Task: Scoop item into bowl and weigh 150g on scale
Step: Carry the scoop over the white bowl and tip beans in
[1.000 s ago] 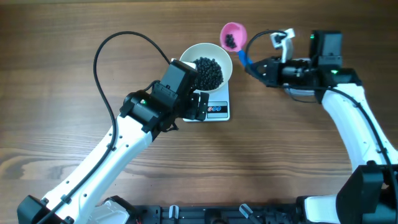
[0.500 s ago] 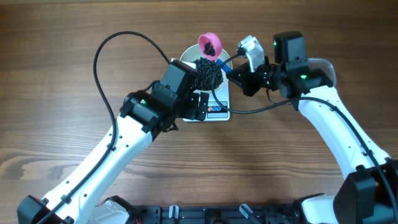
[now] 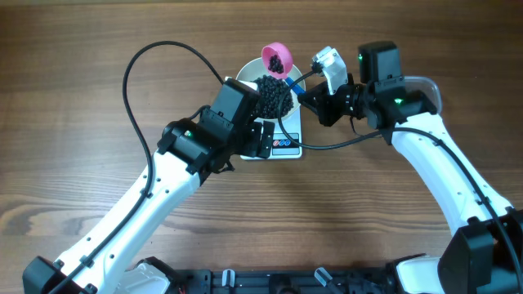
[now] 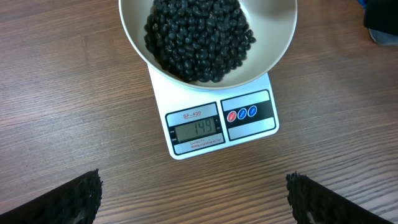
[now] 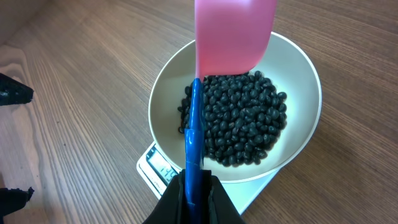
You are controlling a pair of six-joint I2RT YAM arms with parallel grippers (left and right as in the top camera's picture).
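Note:
The white bowl (image 3: 248, 74) stands on the small white scale (image 3: 288, 147) and holds a heap of black beans (image 3: 274, 95). In the left wrist view the scale (image 4: 249, 140) has its display toward me, reading 149, under the bowl (image 4: 132, 37) of beans (image 4: 199, 37). My left gripper (image 4: 193, 199) hangs open over bare wood in front of the scale. My right gripper (image 5: 194, 193) is shut on the blue handle of a pink scoop (image 5: 233, 34). The scoop (image 3: 277, 58) hovers over the bowl's far rim with a few beans in it.
A black cable (image 3: 131, 73) loops from the left arm over the wooden table at the back left. The right arm (image 3: 425, 155) reaches in from the right. Black fixtures (image 3: 270, 282) line the table's near edge.
The right arm swung left and carried the pink scoop from beside the bowl to above its far rim, then held still. The left arm has not moved.

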